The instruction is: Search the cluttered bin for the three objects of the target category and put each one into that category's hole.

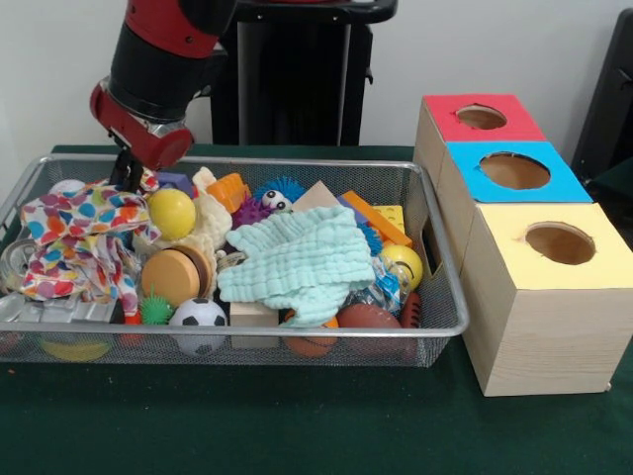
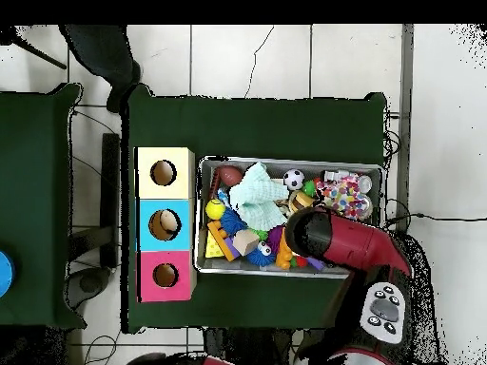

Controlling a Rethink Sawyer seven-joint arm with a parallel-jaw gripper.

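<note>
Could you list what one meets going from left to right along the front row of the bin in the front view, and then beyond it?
Green spiky ball → soccer ball → wooden block → brown football → yellow-topped box.

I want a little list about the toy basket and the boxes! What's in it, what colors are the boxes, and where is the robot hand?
basket: wire mesh bin on a green table, full of toys
on top: mint green cloth, spotted colorful cloth
balls: yellow ball, soccer ball, brown football
boxes: three wooden boxes beside the bin, each with a round hole
box tops: red box, blue box, yellow box
robot hand: gripper low over the spotted cloth; open or shut cannot be seen
</note>
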